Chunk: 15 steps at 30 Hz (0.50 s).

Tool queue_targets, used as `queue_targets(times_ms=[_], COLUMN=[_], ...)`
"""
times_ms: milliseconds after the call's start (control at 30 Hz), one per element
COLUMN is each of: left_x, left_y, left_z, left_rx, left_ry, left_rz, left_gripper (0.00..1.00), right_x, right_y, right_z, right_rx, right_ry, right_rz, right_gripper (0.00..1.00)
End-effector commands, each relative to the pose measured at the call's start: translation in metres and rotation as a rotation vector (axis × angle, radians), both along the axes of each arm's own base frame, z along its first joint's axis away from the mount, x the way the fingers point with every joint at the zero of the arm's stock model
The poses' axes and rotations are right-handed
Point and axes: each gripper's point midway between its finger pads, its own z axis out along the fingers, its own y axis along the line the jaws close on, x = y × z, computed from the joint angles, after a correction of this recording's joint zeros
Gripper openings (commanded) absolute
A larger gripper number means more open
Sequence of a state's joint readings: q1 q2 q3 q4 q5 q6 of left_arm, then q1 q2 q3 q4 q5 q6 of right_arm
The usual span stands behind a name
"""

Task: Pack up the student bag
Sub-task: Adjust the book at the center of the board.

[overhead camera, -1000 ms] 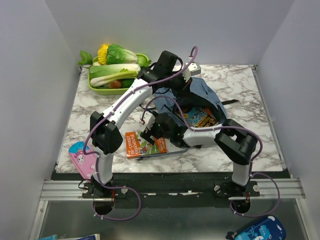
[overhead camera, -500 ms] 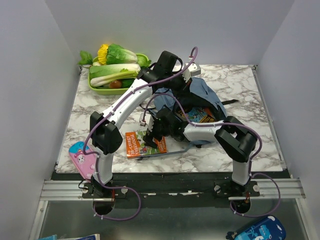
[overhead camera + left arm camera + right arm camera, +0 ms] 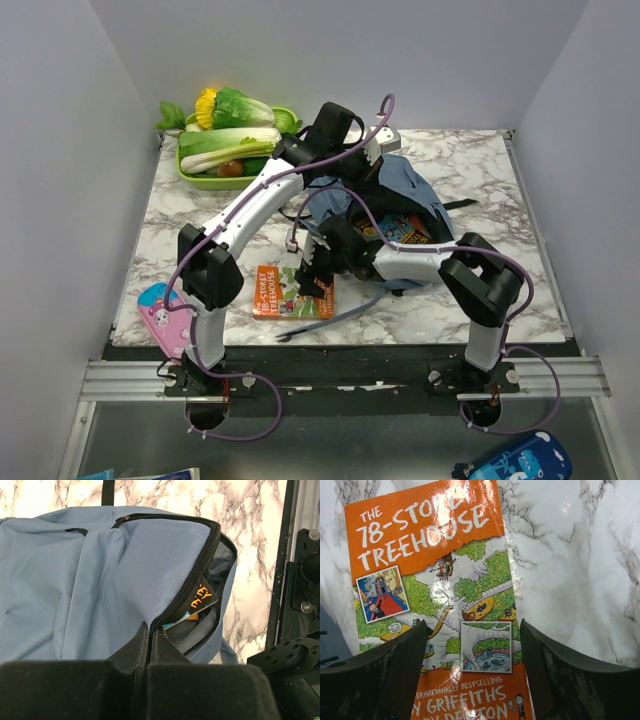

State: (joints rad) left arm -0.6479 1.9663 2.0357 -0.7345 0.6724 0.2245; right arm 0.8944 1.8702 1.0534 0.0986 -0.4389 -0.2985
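Note:
The student bag (image 3: 405,185), dusty-blue with a black zipper, lies at the table's middle back with its mouth open. A colourful book (image 3: 398,230) sits in the opening and also shows in the left wrist view (image 3: 202,597). My left gripper (image 3: 362,172) is shut on the bag's zipper edge (image 3: 175,607) and holds the flap (image 3: 100,570) up. An orange book, "The 78-Storey Treehouse" (image 3: 290,292), lies flat on the marble left of the bag. My right gripper (image 3: 308,268) is open and hovers right over its cover (image 3: 430,555).
A green tray of vegetables (image 3: 192,172) stands at the back left corner. A pink pencil case (image 3: 165,318) lies at the front left edge. A blue-grey bag strap (image 3: 325,315) trails beside the orange book. A dark-blue printed pouch (image 3: 520,460) lies off the table at front right.
My right arm has turned its gripper and moved it a little lower and toward the front edge, still over the orange book. The book has turned slightly, and the bag strap now shows beside it. The left arm has not moved.

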Motion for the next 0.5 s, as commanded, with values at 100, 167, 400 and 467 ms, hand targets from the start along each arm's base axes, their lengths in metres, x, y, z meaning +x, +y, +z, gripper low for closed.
queue_targets(times_ms=[100,167,400,467], left_x=[-0.01,-0.009,-0.01,-0.011], left_y=[0.006,0.005,0.005,0.005], left_z=[0.035,0.034,0.035,0.036], left_rx=[-0.061,-0.063,-0.064,-0.062], left_ry=[-0.064,-0.06,-0.056,-0.06], left_rz=[-0.016,-0.012,-0.015,-0.016], left_gripper=[0.0,0.0,0.0,0.0], right_x=[-0.021,-0.009,0.012,0.011], right_y=[-0.05,-0.056,-0.05,-0.05], right_z=[-0.041,-0.045,-0.051,-0.055], right_rx=[-0.147,-0.17,-0.194,-0.206], right_ry=[0.094,0.05,-0.012,0.005], right_rz=[-0.148,-0.209,-0.237,-0.241], right_gripper=[0.66,0.7,1.0,0.98])
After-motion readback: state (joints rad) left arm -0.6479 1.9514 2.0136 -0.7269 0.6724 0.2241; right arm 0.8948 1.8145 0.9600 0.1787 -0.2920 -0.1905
